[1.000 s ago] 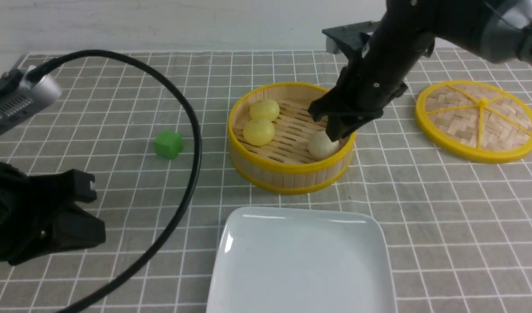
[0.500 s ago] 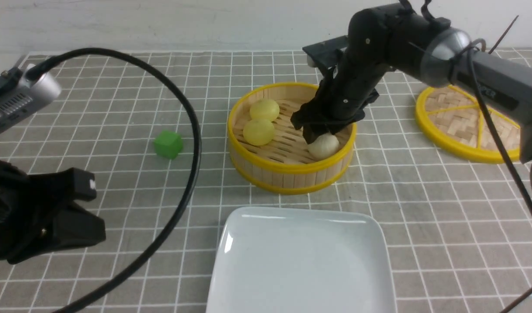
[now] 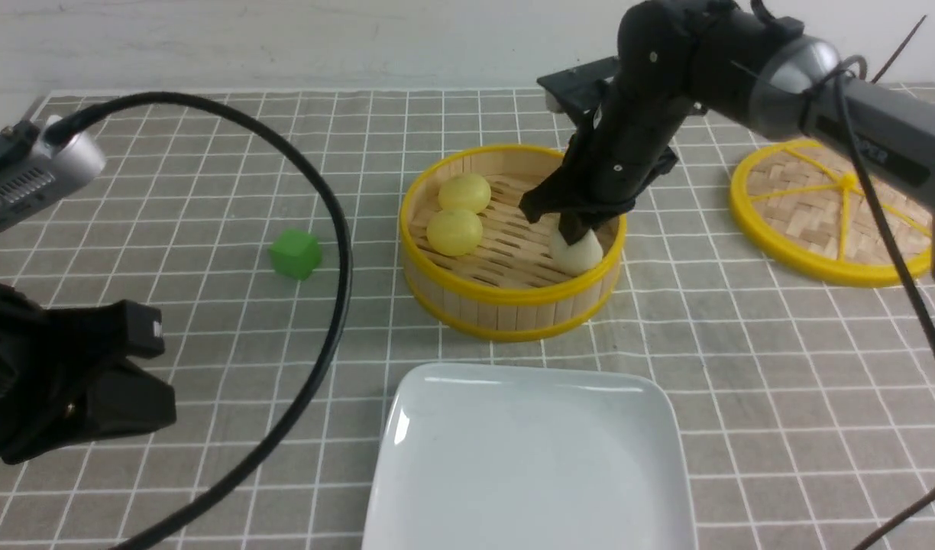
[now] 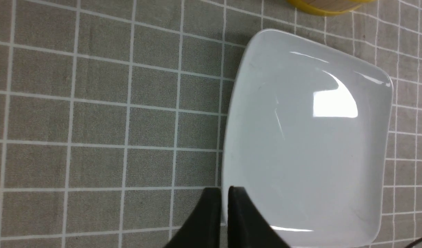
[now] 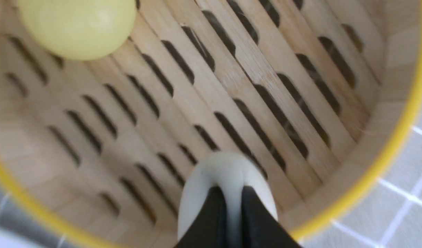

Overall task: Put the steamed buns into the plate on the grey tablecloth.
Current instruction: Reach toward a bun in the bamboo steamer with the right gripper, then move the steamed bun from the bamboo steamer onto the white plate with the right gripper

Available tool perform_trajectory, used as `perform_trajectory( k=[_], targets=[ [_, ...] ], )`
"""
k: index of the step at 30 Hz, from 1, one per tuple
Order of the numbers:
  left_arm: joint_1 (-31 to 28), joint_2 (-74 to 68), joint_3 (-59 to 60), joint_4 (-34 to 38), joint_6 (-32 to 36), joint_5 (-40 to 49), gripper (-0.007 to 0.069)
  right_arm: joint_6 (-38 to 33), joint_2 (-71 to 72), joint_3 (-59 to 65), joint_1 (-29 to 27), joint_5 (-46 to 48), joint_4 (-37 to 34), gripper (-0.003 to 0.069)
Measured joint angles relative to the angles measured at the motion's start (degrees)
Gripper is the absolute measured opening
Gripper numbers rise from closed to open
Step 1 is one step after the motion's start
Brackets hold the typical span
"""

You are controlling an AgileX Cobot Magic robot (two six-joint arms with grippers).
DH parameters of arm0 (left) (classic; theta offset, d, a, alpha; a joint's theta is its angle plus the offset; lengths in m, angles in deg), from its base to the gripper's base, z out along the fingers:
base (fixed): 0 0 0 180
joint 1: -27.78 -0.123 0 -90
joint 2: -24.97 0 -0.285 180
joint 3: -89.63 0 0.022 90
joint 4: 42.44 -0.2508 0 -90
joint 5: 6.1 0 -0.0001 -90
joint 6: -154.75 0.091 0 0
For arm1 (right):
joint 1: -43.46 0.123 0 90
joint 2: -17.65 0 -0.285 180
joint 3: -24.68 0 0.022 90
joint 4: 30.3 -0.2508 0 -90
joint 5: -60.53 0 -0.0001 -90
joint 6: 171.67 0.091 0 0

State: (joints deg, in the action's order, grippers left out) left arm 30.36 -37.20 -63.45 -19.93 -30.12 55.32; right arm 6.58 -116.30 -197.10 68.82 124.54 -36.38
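At the left, the left end effector (image 4: 224, 190) is held closed on nothing, near one green cube (image 3: 296, 253) on the grey grid-lined tablecloth (image 3: 208, 153). Three steamed buns (image 3: 454, 231) are counted in one yellow-rimmed bamboo steamer basket (image 3: 506, 305): two pale yellow, and one beige-white bun (image 3: 583, 256) gripped by the right end effector (image 3: 578, 233). One white square plate (image 3: 528, 458) is set in front, and one woven lid (image 3: 834, 214) rightmost.

A second ago the right gripper (image 3: 577, 229) hung just above the beige-white bun (image 3: 582, 254), which lies at 4 o'clock in the steamer basket (image 3: 506, 305). Half a second ago it had dropped so that its jaws straddled the bun. Now the jaws have pinched together on it, squeezing the round dome into a taller, narrower peak nudged slightly toward 3 o'clock. The right arm (image 3: 742, 53) has swung lower, its elbow now in view at 1 o'clock. The left gripper (image 3: 162, 367) has drifted a little toward 9 o'clock.
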Motion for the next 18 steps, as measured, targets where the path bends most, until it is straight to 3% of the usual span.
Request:
perform_trajectory(
  k=[9, 14, 18],
  targets=[
    [0.00, 0.00, 0.00, -2.43, 0.22, 0.27, 0.0073, 0.00, 12.45, 1.74, 0.00, 6.77, -0.82, 0.0022],
    [0.00, 0.00, 0.00, -2.95, 0.22, 0.44, 0.0075, 0.71, 22.05, 13.39, 0.05, 6.84, -6.35, 0.0022],
    [0.00, 0.00, 0.00, -3.08, 0.29, 0.24, 0.0077, 0.57, 31.83, 33.21, 1.00, 4.20, -13.22, 0.0027]
  ],
)
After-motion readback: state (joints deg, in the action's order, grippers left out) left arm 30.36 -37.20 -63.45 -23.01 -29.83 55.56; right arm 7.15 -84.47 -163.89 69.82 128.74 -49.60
